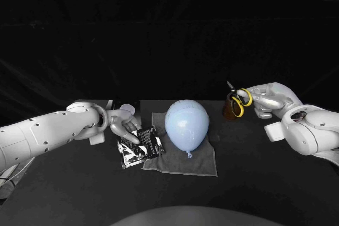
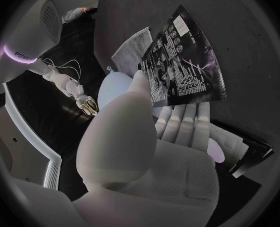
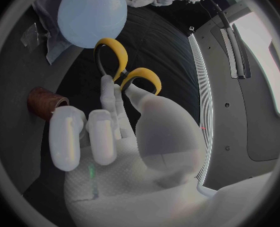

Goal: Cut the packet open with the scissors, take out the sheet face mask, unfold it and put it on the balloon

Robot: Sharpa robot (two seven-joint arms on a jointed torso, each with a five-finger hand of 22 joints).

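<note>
Left of centre in the head view, the left hand (image 1: 124,126) is open over the black packet (image 1: 141,146) at its upper edge. The packet reaches down from the fingers beside the left edge of the grey towel (image 1: 177,163), which lies under the pale blue balloon (image 1: 187,125). At upper right, the right hand (image 1: 267,101) holds the yellow-handled scissors (image 1: 240,103) by a brown holder (image 1: 231,113), well apart from the packet.

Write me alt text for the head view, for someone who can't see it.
A pale blue balloon lies on a grey towel in the middle of a black table. The left robot hand is open over a black packet beside it, and the right robot hand holds yellow-handled scissors.
</note>
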